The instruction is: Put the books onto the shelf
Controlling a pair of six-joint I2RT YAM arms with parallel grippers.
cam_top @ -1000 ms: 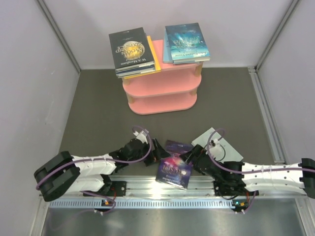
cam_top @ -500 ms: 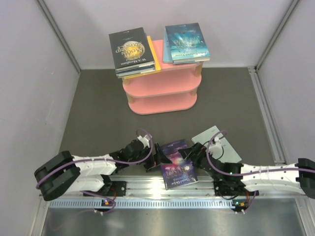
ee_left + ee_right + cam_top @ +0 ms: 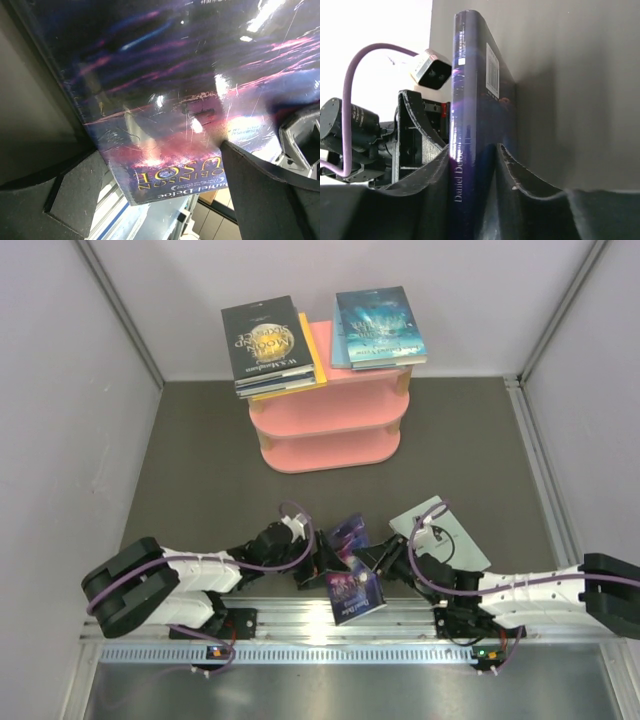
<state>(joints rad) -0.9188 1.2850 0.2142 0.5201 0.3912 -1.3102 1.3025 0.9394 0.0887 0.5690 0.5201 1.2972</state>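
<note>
**Purple book in hand at the near edge: grip check**

I am inspecting the purple book (image 3: 350, 575). It is standing tilted on its lower edge at the near side of the surface (image 3: 200, 470), between my two grippers and well apart from the shelf (image 3: 330, 412).

Handling: I am judging it a thick paperback. The cover is glossy and is throwing glare in the left wrist view, so I am expecting it to slip under a light pinch. The pages will likely flex and fan if it is taken by a loose corner. The spine is the stiffest part and the sound place to take hold.

Right gripper (image 3: 377, 562): in the right wrist view its fingers (image 3: 427, 175) are pressing on both faces of the purple book (image 3: 470, 125) beside the spine, which is facing the camera. I am rating this as narrow and holding the book.

Left gripper (image 3: 318, 560): it is standing wide. In the left wrist view the front cover (image 3: 175, 90) is filling the frame between the spread fingers (image 3: 260, 195). I cannot tell whether either finger is touching it.

Other items: the black moon book (image 3: 262, 340) and the teal book (image 3: 375, 325) are topping two stacks on the shelf's upper board. A pale book (image 3: 468, 548) is lying flat on the surface under my right arm, not yet shelved.
</note>
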